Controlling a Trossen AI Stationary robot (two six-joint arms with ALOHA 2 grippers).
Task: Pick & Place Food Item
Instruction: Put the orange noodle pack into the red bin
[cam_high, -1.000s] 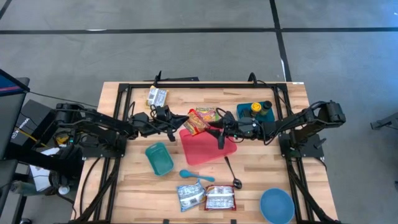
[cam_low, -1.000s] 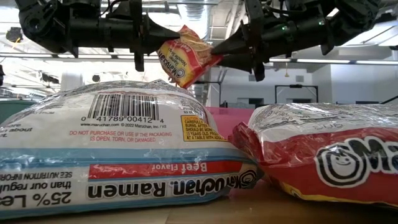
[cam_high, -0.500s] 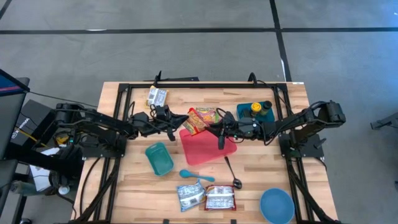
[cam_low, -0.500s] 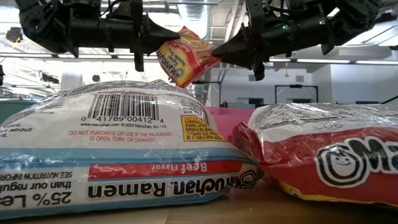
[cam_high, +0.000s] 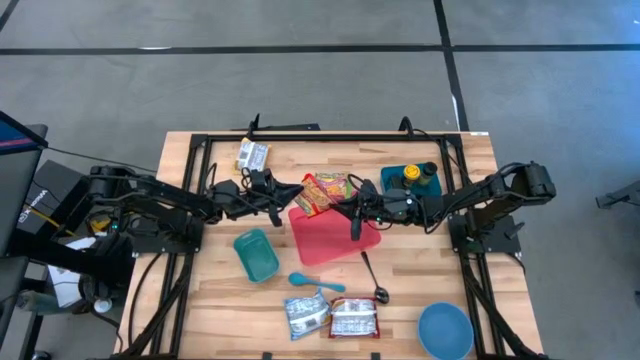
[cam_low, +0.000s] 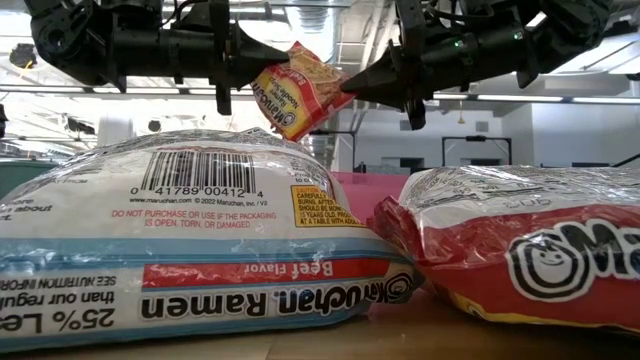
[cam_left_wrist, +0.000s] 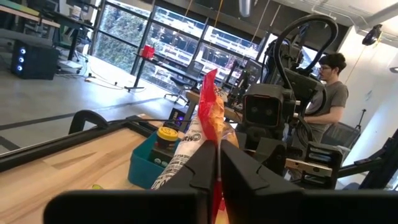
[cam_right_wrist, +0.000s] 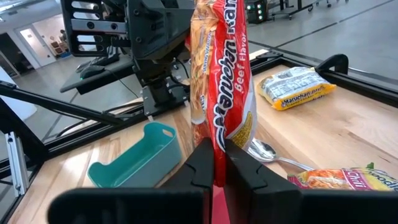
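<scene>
Both hands (cam_high: 343, 207) (cam_high: 292, 203) clamped on ramen packet (cam_high: 315, 196), edge-up, long axis running hand to hand.

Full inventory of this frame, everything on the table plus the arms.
Held ramen pack: 1, red-orange, in the air above the red tray's far-left corner, pinched from both sides.
Ramen packs on table: 4; one far left, one beyond the tray, two at the near edge.
Red tray: 1, table centre.
Teal bin: 1, left of tray.
Teal box: 1, far right, holding a yellow-capped bottle.
Blue spoon: 1, near tray.
Metal spoon: 1, right of it.
Blue bowl: 1, near-right corner.
Person: 1, beyond the table.
Left gripper: shut on the held pack.
Right gripper: shut on it too.
</scene>
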